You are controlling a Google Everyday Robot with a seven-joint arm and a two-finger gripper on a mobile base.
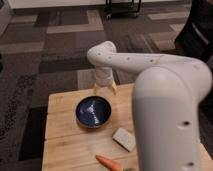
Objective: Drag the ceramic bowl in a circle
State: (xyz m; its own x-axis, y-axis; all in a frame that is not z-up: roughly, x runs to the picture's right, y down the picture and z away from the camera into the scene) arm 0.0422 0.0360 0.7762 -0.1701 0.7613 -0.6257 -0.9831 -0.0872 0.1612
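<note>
Gripper (104, 91) is seen at the far edge of the table (62, 140), pointed down, hung from the white arm (165, 110) that comes in from the right foreground. Fingers (114, 89) are seen spread, with nothing pinched between them. Bowl (93, 111) is found just on the near side of the fingers, slightly left of the gap between them, sat upright on the table. Its far rim is just beside the fingertips in the picture; contact cannot be told. Bowl is not held. A white block (124, 139) is laid flat nearer the camera than the bowl, to the right of the fingers, close to the bowl but apart from it. A carrot (109, 163) is seen past the block, at the near table edge, farthest from the fingers. Patterned carpet (45, 60) is seen beyond the fingers, behind the table.
</note>
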